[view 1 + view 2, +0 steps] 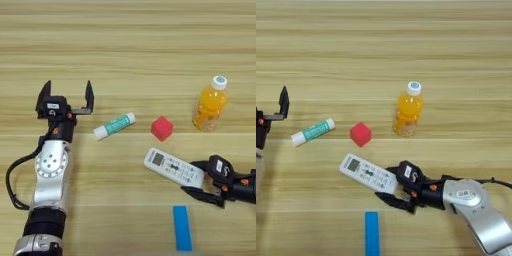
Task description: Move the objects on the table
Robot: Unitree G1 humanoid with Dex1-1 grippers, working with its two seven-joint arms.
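The white remote control [172,167] lies slanted on the table [130,45] at front right. My right gripper [190,176] is half shut, with one black finger on each side of the remote's right end; the lower finger [390,200] stands a little off it. My left gripper [68,91] is open and empty at the left, just left of the green-and-white tube [114,125]. The small red cube [162,128] sits between tube and remote. The orange juice bottle [211,104] stands upright at the right. The flat blue block [182,227] lies at the front edge.
My left arm [50,175] runs up the left side from the front edge, a black cable looping beside it. My right forearm [476,205] comes in from the front right corner.
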